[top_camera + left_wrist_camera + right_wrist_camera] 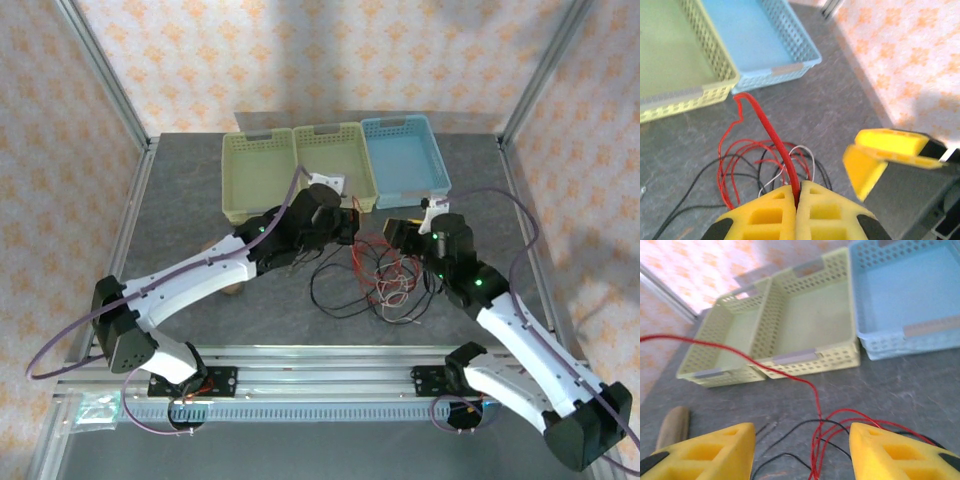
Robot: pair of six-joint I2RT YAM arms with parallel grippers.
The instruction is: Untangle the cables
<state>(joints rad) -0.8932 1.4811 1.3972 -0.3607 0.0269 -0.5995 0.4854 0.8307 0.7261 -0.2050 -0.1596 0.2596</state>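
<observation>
The cables [385, 278] lie in a tangle of red, black and whitish loops on the grey table between my two arms. My left gripper [799, 192] is shut on a red cable [765, 120], which rises from its fingertips with a kink at the top. In the top view the left gripper [350, 225] is at the tangle's upper left edge. My right gripper [802, 450] is open over red and black strands [827, 432], touching none of them. A curving red strand [740, 352] runs off to the left. The right gripper's yellow fingers [880, 155] hang close by in the left wrist view.
Two pale green baskets [226, 180] and a blue basket [410, 190] stand side by side behind the tangle. A brownish stick [672, 427] lies on the table to the left. Metal frame posts and patterned walls bound the table.
</observation>
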